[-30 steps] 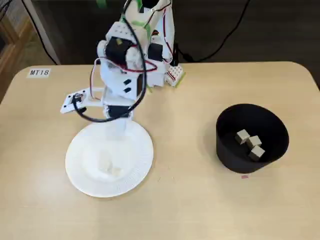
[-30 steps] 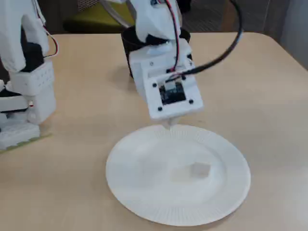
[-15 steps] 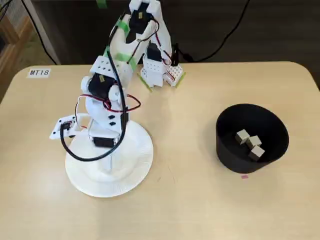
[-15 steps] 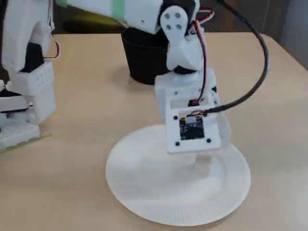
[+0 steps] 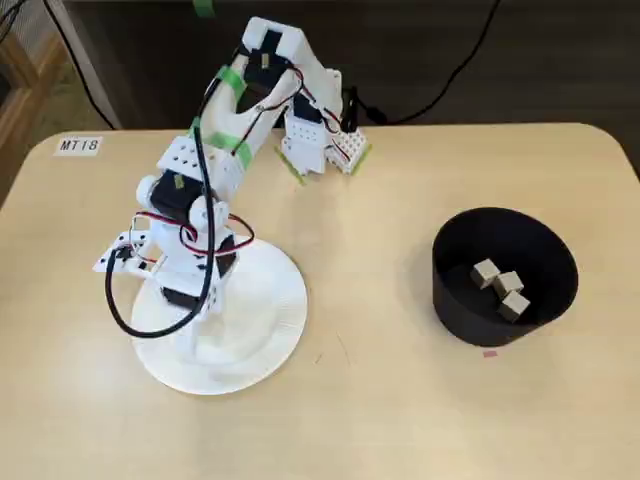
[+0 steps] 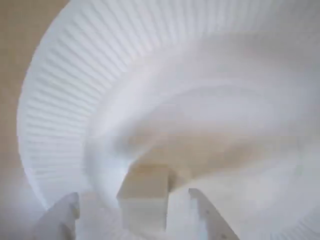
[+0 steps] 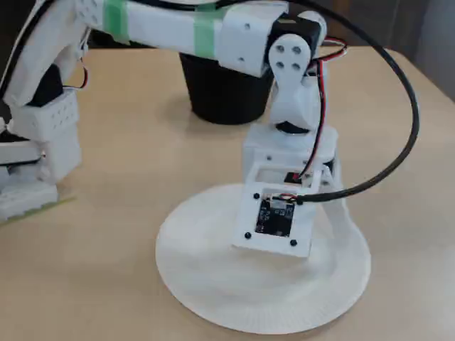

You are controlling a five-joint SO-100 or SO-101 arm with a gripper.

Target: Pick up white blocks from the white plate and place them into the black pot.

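Observation:
The white plate (image 5: 283, 322) lies at the table's left. In the wrist view one pale white block (image 6: 145, 197) rests on the plate (image 6: 55, 100), and my gripper (image 6: 132, 196) is open, with a fingertip on each side of the block and a gap on both. From above, my gripper (image 5: 203, 330) reaches down onto the plate and hides that block. In the side view the wrist camera board (image 7: 274, 220) hides it over the plate (image 7: 213, 302). The black pot (image 5: 468, 312) stands at the right holding three white blocks (image 5: 507, 285).
The arm's base (image 5: 320, 140) stands at the table's back edge. A black cable (image 5: 125, 320) loops out to the left of the wrist over the plate's edge. A label (image 5: 78, 145) sits at the back left corner. In the side view the pot (image 7: 220, 92) stands behind the arm.
The arm has swung forward and down from above the plate's far rim. The gripper has dropped to the plate and now straddles the block.

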